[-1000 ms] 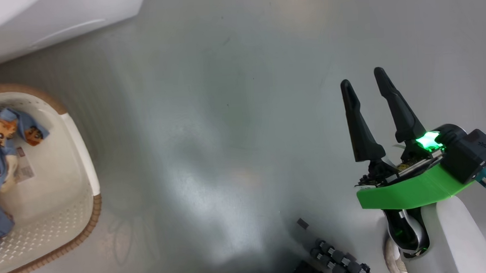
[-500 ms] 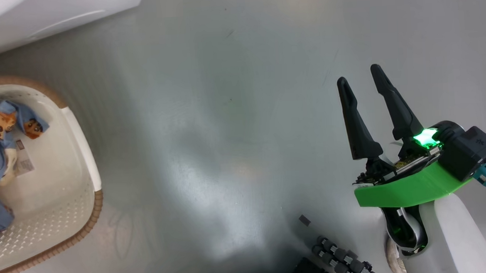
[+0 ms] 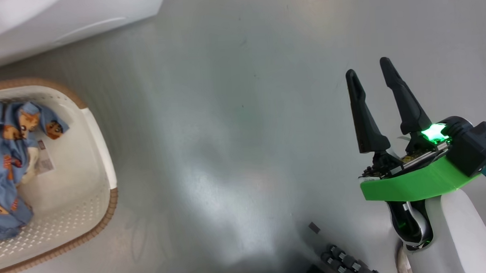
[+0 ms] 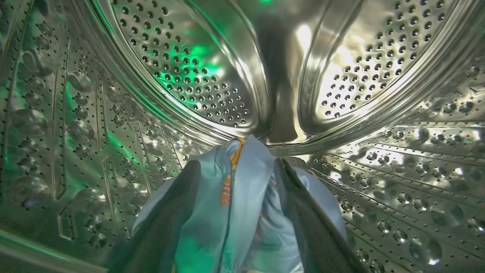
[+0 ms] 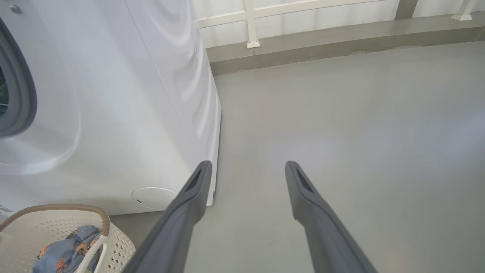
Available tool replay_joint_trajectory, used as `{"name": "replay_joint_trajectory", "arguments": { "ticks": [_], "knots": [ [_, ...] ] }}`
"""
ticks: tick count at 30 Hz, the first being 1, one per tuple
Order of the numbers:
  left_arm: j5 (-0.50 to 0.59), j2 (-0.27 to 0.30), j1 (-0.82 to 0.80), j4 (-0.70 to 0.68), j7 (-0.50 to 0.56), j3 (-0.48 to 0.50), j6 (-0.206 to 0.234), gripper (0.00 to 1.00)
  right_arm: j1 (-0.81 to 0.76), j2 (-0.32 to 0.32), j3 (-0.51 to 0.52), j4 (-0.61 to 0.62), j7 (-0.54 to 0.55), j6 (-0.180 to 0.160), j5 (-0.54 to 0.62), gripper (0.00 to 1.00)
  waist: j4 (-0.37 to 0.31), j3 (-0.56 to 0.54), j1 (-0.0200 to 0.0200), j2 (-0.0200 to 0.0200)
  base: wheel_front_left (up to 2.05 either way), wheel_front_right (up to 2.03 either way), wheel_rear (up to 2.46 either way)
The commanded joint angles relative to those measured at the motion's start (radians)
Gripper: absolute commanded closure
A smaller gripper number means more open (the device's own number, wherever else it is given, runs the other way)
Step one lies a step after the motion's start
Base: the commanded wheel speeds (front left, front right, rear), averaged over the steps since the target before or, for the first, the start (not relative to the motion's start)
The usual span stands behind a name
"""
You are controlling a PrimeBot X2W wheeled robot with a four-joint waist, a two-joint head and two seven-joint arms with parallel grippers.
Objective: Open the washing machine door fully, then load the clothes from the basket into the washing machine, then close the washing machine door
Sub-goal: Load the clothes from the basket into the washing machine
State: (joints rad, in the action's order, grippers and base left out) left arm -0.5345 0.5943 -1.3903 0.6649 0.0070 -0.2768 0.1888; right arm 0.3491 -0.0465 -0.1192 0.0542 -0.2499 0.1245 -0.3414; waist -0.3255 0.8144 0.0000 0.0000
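The left gripper [image 4: 238, 167] reaches deep inside the perforated steel drum [image 4: 75, 113] of the washing machine, its two long dark fingers [image 4: 178, 212] spread open on either side of a bunched light blue fabric garment [image 4: 246, 212] with an orange streak in its folds. The fingers are fully open, with the cloth between them. The garment hangs low in the drum, near the back wall.

The right gripper [image 3: 368, 68] hovers over the bare grey floor [image 3: 226, 133] with its fingers [image 5: 303, 197] spread wide and nothing between them. It is well apart from the basket.

The small cream-white perforated plastic basket [image 3: 109, 210] with a brown woven-look rim stands on the floor, just beside the front of the big white boxy washing machine [image 5: 113, 94]. More clothes [image 3: 3, 165] lie inside it, blue fabric printed with orange-and-brown figures, heaped toward one side, with a barcode sticker [image 3: 44, 161] showing on the bare bottom next to them. In the right wrist view the machine's grey rubber gasket [image 5: 19, 94] curves at the left edge, and a round flap [image 5: 153, 198] sits low on its front, above the basket.
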Motion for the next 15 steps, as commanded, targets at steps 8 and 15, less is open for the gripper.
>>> {"name": "replay_joint_trajectory", "arguments": {
  "ticks": [8,15],
  "knots": [
    [-0.012,0.036,0.172,-0.135,-0.067,0.015,0.027,0.0,-0.05,-0.004,0.015,0.026,-0.012,0.006,0.029,0.0,0.041,-0.072,0.0,0.0,0.0,0.0,0.0],
    [-0.035,0.021,0.393,-0.303,-0.135,0.039,0.091,0.0,-0.073,-0.004,0.034,0.034,-0.012,0.006,0.048,0.0,0.077,-0.141,0.0,0.0,0.0,0.0,0.0]
  ]
}}
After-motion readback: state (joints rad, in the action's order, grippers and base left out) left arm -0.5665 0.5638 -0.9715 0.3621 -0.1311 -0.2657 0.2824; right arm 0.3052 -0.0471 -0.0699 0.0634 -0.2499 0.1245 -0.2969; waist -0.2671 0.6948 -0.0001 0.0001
